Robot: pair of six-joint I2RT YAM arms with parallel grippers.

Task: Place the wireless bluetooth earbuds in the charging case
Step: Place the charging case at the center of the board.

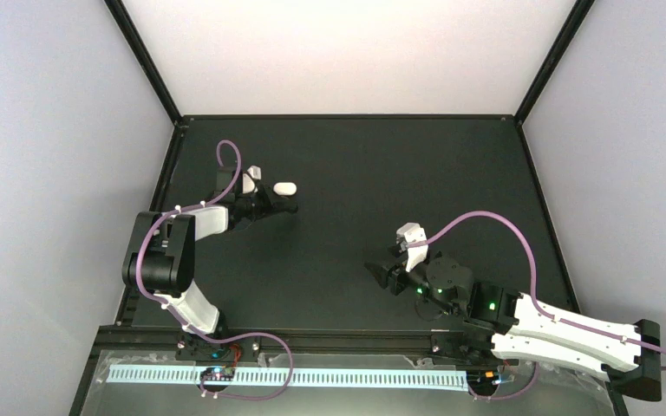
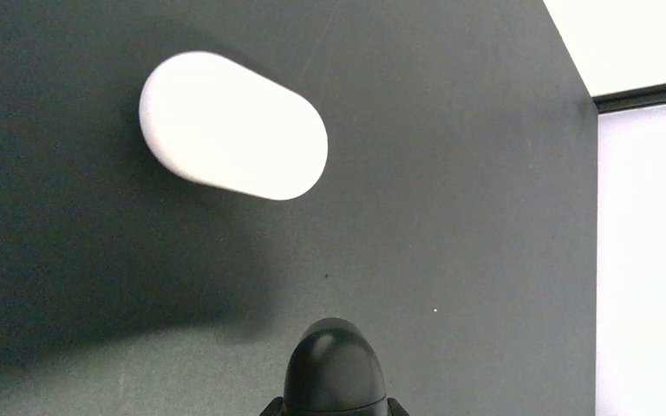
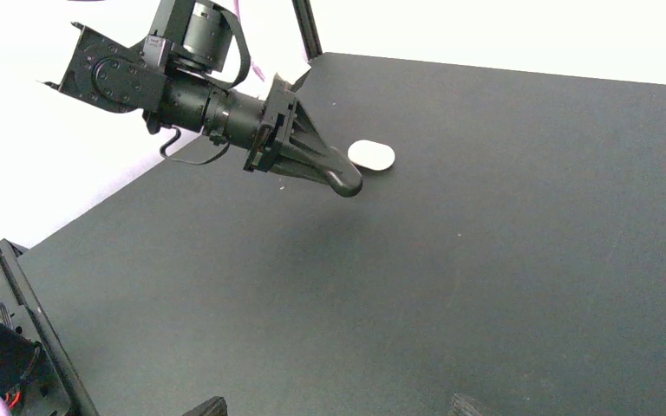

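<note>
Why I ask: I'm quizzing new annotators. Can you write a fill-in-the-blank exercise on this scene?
1. The pill-shaped case lying on the black table is ____ in colour.
2. The left gripper, beside the case but not touching it, has its fingers ____.
3. The right gripper holds ____.
Missing words: white; shut; nothing.
</note>
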